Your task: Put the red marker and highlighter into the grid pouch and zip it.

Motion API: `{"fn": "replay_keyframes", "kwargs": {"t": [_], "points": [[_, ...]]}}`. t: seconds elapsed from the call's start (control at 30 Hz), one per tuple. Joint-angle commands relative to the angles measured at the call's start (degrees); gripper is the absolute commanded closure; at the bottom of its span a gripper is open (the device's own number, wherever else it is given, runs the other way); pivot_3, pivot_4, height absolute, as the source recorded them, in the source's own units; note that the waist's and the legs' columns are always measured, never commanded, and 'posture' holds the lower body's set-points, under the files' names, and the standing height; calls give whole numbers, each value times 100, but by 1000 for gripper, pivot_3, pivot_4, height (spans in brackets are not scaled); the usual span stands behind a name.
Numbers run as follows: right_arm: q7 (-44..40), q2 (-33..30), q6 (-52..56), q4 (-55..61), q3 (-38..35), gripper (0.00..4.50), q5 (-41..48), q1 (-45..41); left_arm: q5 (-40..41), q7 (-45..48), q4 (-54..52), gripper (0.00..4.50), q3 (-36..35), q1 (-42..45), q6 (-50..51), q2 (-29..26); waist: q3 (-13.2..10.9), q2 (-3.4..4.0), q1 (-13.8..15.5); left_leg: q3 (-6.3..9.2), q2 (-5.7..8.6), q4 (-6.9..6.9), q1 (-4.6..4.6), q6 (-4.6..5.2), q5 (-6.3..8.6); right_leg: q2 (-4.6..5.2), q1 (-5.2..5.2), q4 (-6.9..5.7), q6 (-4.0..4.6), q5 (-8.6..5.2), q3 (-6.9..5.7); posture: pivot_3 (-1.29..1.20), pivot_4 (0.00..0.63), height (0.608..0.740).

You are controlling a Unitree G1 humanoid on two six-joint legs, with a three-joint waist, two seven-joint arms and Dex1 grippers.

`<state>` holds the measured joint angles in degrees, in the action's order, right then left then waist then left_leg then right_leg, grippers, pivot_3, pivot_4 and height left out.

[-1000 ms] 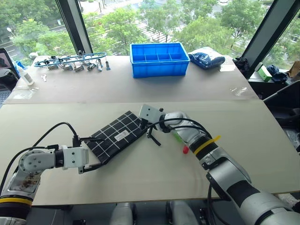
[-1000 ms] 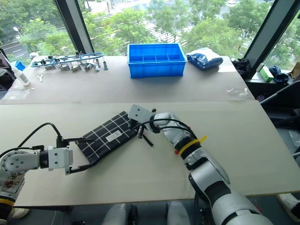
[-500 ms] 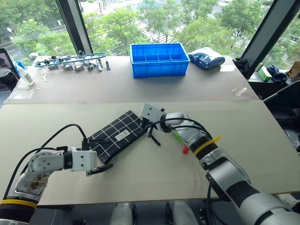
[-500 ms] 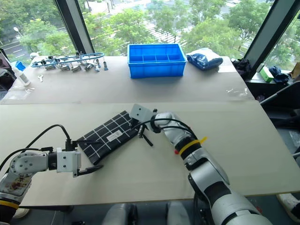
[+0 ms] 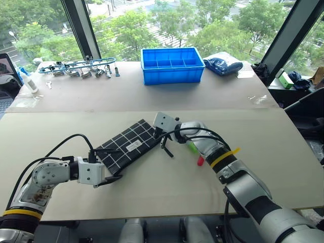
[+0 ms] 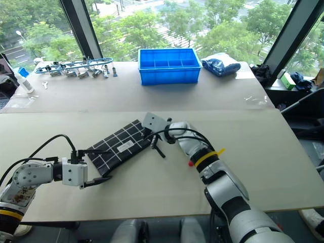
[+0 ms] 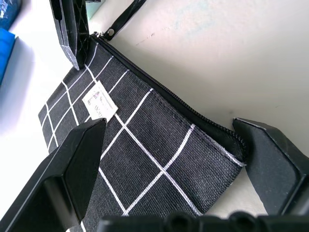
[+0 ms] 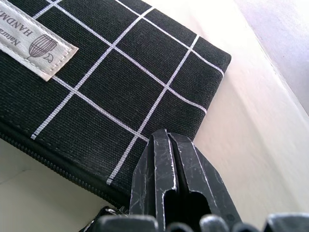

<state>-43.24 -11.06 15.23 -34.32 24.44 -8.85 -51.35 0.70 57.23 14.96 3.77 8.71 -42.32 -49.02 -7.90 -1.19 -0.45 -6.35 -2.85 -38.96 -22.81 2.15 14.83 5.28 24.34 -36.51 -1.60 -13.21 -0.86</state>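
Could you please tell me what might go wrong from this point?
The left tool stands open around one corner of the grid pouch; gripped there, the fabric may twist. The right tool is shut at the pouch's far end, its arm over the highlighter and red marker; a sweep could knock them away.

one grid pouch (image 5: 127,148), one red marker (image 5: 200,161), one highlighter (image 5: 192,147), one blue bin (image 5: 172,64), two pincers

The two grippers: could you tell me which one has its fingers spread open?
The left gripper: its two fingers stand wide apart, straddling the near corner of the grid pouch. The right gripper has its fingers pressed together at the pouch's zipper end.
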Motion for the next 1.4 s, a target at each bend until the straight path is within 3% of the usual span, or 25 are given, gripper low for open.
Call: {"fn": "replay_keyframes", "kwargs": {"t": [0.03, 0.07, 0.4, 0.67, 0.83, 0.97, 1.1, 1.27, 1.4], "points": [[-15, -76, 156, 64, -46, 4500, -100, 82, -301, -214, 252, 503, 136, 138, -52, 117, 0, 0, 9, 0, 0, 0, 1, 0, 0, 0, 0, -2, 0, 0, 0, 0, 150, 740], [-16, -73, 160, 54, -58, 4500, -99, 70, -292, -232, 269, 724, 149, 178, -68, 138, 0, 0, 9, 0, 0, -1, 1, 0, 0, 0, 0, -3, 1, 0, 0, 0, 150, 740], [-18, -72, 147, 60, -119, 4500, -95, 42, -298, -401, 631, 4479, 222, 424, -405, 182, 0, 0, -22, 0, -2, 0, -4, 0, 0, -2, 9, -11, 5, -4, 0, 0, 150, 740], [-66, -141, 145, 169, -124, 4500, -98, 119, -129, -570, 998, 4479, 100, 643, -599, 240, 0, 0, -27, 0, -2, 0, -7, 1, 0, -1, 13, -11, 6, -4, 0, 0, 150, 740], [-271, -196, 152, 384, -128, 4500, 10, 205, 998, -458, 486, 4479, -177, 668, 457, 529, 0, -1, -24, 1, -3, -1, -12, 1, 0, 0, 14, -14, 5, -4, -1, 0, 150, 740], [-397, -39, 406, 727, -616, 4500, 560, 235, 1595, -338, -18, 4479, -385, 544, 1245, 609, -1, -1, -44, 3, -6, 0, -16, 2, 1, -4, 16, -16, 5, -4, -1, 0, 150, 740], [-659, 10, 1336, 1519, -1377, 3330, 1482, 112, 1621, -295, -173, 4500, -501, 366, 1447, 621, -2, -1, -70, 2, -6, 2, -18, 2, 1, -6, 20, -16, 5, -4, 2, 0, 150, 740], [309, 64, 2879, 1640, -3272, 1618, 2889, -767, 1616, -293, -328, 4500, -553, 208, 1636, 712, -3, -1, -55, 3, -7, 0, -47, -1, -1, -4, 53, -18, 5, -3, 4, 0, 150, 740], [79, -412, 3943, 2201, -4003, 1618, 3910, -837, 1611, -239, -438, 4500, -549, 124, 1800, 761, -3, -2, 15, 5, -5, 3, -60, -6, -4, -3, 65, -18, 7, -3, -2, 0, 150, 740]]}}
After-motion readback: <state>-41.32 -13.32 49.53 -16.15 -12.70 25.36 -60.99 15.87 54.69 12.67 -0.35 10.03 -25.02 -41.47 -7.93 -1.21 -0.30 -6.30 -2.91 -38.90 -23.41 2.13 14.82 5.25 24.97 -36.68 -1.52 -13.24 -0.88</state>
